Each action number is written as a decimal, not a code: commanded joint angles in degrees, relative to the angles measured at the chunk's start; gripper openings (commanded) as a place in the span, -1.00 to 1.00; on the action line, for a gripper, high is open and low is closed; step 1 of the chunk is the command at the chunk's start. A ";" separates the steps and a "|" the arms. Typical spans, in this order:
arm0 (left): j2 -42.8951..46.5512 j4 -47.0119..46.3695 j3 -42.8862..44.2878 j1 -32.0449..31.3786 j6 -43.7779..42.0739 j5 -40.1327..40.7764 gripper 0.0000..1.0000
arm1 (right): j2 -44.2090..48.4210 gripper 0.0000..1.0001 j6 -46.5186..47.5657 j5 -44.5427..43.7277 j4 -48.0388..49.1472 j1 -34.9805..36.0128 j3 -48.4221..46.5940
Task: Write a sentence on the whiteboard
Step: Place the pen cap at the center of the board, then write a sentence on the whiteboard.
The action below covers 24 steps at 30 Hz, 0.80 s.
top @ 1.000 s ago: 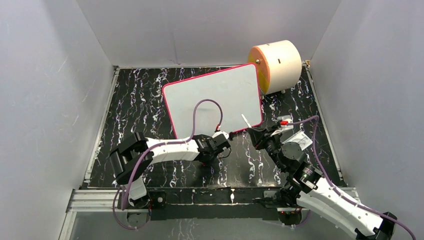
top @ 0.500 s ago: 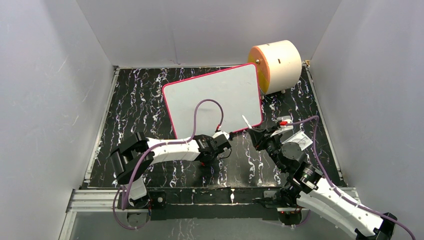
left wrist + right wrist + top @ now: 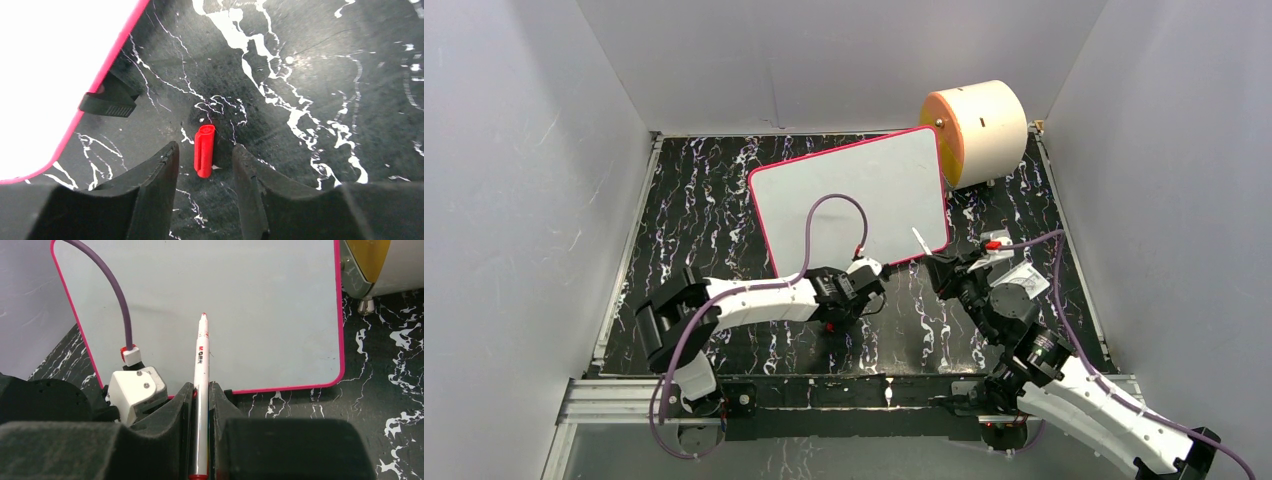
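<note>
The whiteboard (image 3: 854,195) with a pink-red rim lies tilted at the table's middle back; it also shows in the right wrist view (image 3: 240,300) and the left wrist view (image 3: 50,60). No red lettering shows on it. My right gripper (image 3: 936,272) is shut on a white marker (image 3: 201,365), uncapped, red tip pointing over the board's near edge. My left gripper (image 3: 202,152) is open just above the table by the board's near edge. The red marker cap (image 3: 204,150) lies on the table between its fingertips.
A cream cylinder with an orange face (image 3: 976,128) stands at the back right, touching the board's corner. A purple cable (image 3: 829,215) arcs over the board. A black foot or clip (image 3: 107,102) sits under the board's rim. Grey walls enclose the table.
The left arm has shifted slightly left, its elbow drawn back. The right gripper has nudged the marker slightly right. The board has not moved.
</note>
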<state>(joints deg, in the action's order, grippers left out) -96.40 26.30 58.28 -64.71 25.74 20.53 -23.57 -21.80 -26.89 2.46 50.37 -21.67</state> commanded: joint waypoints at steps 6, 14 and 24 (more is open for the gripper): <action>12.29 2.27 6.03 0.12 0.77 4.67 0.29 | -0.01 -1.00 5.20 -3.40 -1.37 0.11 -7.90; 17.60 2.39 8.27 3.87 -1.89 5.80 0.59 | -1.49 -1.00 7.73 -5.46 -6.28 0.09 -13.86; 25.31 -0.37 6.67 14.90 -4.74 0.09 0.67 | -5.93 -1.00 8.60 -6.91 -9.60 0.15 -19.67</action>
<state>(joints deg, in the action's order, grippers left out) -75.79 27.20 64.88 -54.11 22.87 22.87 -27.44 -14.26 -31.92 -6.94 50.37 -37.43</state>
